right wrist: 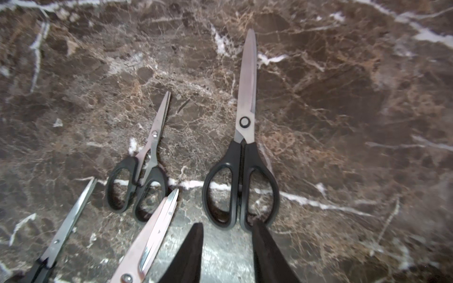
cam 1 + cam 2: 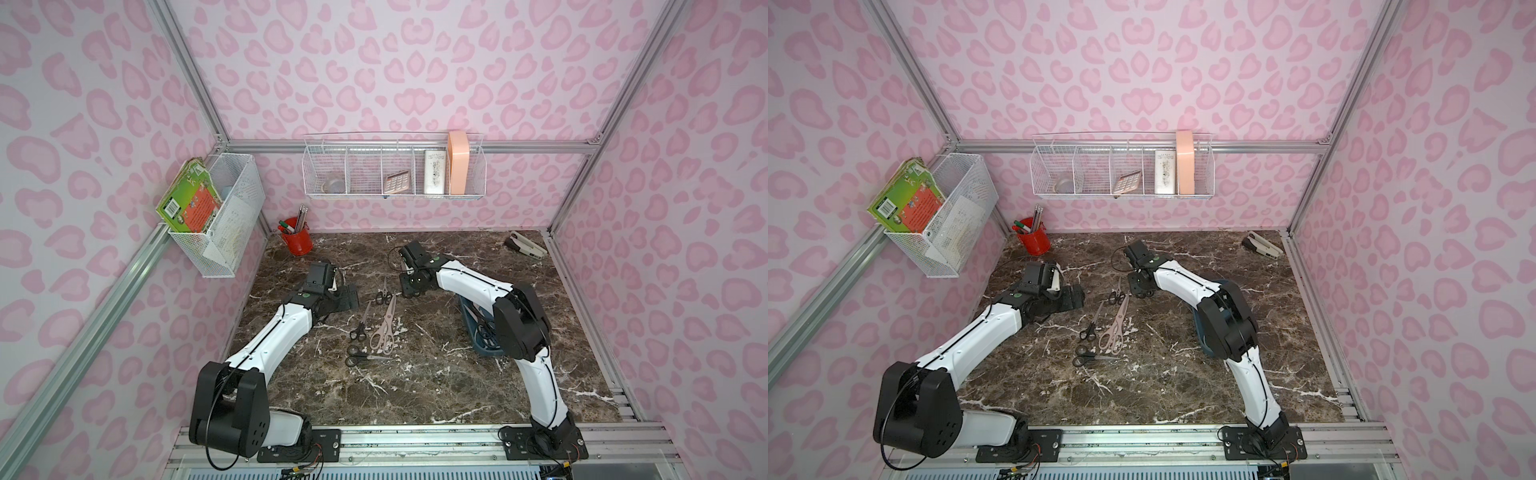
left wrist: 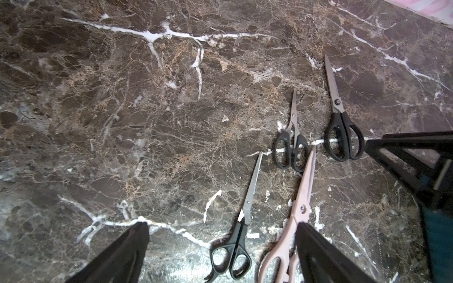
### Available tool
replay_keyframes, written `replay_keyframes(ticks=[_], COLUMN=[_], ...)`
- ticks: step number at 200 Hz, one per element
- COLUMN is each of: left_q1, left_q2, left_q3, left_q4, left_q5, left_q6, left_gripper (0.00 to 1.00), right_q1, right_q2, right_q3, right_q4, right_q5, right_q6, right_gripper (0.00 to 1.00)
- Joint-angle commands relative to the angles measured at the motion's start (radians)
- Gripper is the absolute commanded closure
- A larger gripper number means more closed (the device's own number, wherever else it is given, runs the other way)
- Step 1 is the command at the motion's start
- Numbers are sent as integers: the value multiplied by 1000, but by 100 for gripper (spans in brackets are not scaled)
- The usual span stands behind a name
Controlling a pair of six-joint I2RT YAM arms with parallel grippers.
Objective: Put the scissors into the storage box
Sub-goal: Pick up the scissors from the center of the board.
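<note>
Several scissors lie on the marble table. A large black-handled pair (image 1: 241,171) lies just ahead of my right gripper (image 1: 228,224), which is open with bare marble in its gap; one fingertip (image 1: 258,226) overlaps a handle loop. Beside it lie a small black pair (image 1: 154,134) and a pale pink pair (image 1: 152,230). My left gripper (image 3: 221,224) is wide open and holds nothing, standing over a black pair (image 3: 235,245) and the pink pair (image 3: 302,203). Another black pair (image 2: 365,358) lies nearer the front. The teal storage box (image 2: 482,336) is mostly hidden behind the right arm.
A red pen cup (image 2: 296,241) stands at the back left and a stapler (image 2: 525,246) at the back right. White wire baskets (image 2: 395,170) (image 2: 220,212) hang on the walls. Metal frame rails edge the table.
</note>
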Motion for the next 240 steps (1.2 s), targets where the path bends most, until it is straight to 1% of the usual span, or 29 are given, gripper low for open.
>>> replay_keyframes(ticks=[1, 47, 112, 148, 200, 224, 240], left_q1=[1, 1, 0, 1, 0, 2, 0], left_q2=[-3, 3, 12, 11, 8, 8, 4], left_q3=[7, 10, 13, 14, 19, 21, 20], left_q4=[-3, -7, -13, -17, -25, -26, -28], left_q5=[-10, -13, -24, -33, -45, -48, -50], left_q6=[11, 11, 14, 17, 26, 26, 26], left_gripper=[2, 2, 2, 2, 2, 2, 2], right_q1=[-2, -10, -12, -12, -12, -9, -10], right_q2=[28, 107, 151, 207, 247, 253, 257], right_q3=[35, 106, 135, 203, 223, 222, 221], right_q4=[-40, -75, -81, -154, -197, -202, -202], right_q5=[20, 24, 12, 19, 15, 20, 23], right_q6=[-4, -2, -3, -3, 22, 27, 32], right_gripper=[67, 68, 72, 72, 73, 77, 85])
